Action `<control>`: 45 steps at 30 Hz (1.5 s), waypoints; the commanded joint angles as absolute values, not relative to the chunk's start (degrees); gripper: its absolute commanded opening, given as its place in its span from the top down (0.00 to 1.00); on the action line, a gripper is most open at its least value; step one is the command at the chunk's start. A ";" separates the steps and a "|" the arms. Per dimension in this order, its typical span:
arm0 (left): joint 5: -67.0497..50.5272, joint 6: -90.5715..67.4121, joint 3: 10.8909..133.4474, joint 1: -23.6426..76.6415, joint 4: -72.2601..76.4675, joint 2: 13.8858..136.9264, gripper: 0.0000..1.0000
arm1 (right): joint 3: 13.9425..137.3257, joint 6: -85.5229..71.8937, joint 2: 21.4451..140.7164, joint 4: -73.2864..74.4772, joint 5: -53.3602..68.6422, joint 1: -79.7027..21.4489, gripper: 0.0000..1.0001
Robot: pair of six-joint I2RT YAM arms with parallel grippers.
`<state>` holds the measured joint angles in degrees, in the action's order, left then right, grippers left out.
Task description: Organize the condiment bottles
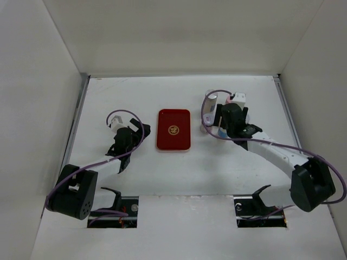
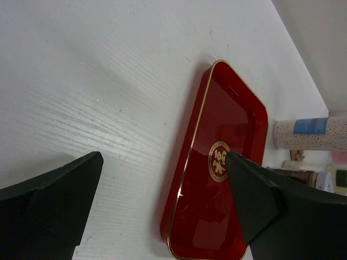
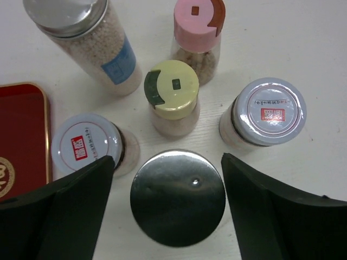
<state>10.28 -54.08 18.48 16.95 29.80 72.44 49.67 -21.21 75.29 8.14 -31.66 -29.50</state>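
The condiment bottles stand in a cluster right of the red tray. In the right wrist view I see a silver-capped jar, a tall silver-capped bottle with a blue label, a pink-capped bottle, a yellow-capped bottle, and two white jars with red-marked caps. My right gripper is open, its fingers on either side of the silver-capped jar and apart from it. My left gripper is open and empty over the bare table left of the tray.
The tray is empty, with a gold emblem in its middle. White walls enclose the table on the left, back and right. In the top view the right arm covers most of the bottle cluster.
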 commanded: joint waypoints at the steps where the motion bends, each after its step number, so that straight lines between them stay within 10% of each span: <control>1: 10.55 -54.32 17.93 17.09 32.52 71.37 0.00 | 50.71 -21.45 76.81 2.29 -31.46 -29.05 0.18; 5: 9.84 -54.40 17.84 16.48 32.52 71.11 0.00 | 51.33 -20.74 74.81 3.07 -35.23 -29.31 0.45; 9: 10.11 -54.40 17.84 16.57 32.61 71.80 0.00 | 53.08 -17.59 66.73 4.30 -43.93 -32.72 0.50; 45: 10.19 -54.67 16.96 14.63 32.70 70.93 0.00 | 95.80 -14.06 117.24 -9.84 -23.38 -46.18 0.49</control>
